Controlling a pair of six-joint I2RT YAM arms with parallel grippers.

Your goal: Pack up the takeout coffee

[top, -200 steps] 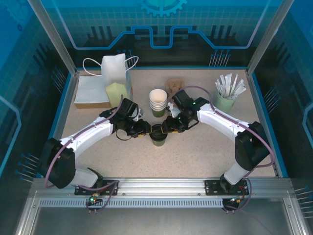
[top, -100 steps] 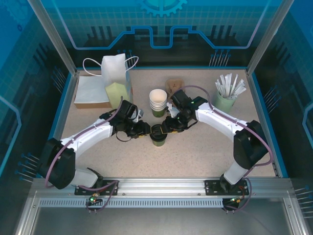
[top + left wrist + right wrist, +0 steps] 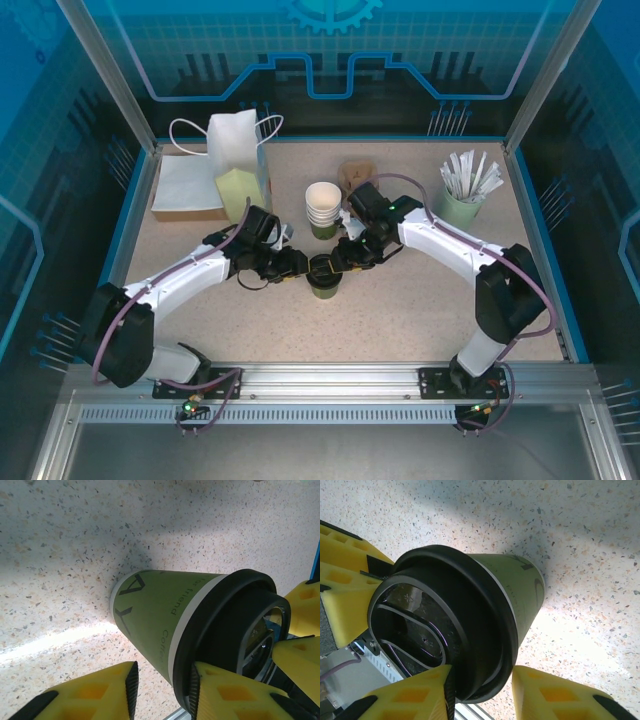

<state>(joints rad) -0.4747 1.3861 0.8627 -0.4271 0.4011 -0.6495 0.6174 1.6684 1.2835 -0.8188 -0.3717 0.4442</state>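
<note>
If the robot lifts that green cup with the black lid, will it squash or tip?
The lidded green cup looks like thin paper, so its wall may dent if squeezed. Narrower at the base, it could tip if pushed high. The lid hides its contents.

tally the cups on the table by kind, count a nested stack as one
green paper cup with black lid: 1
nested stack of open white-rimmed paper cups: 1
pale green cup of white wrapped straws: 1
total: 3
</note>
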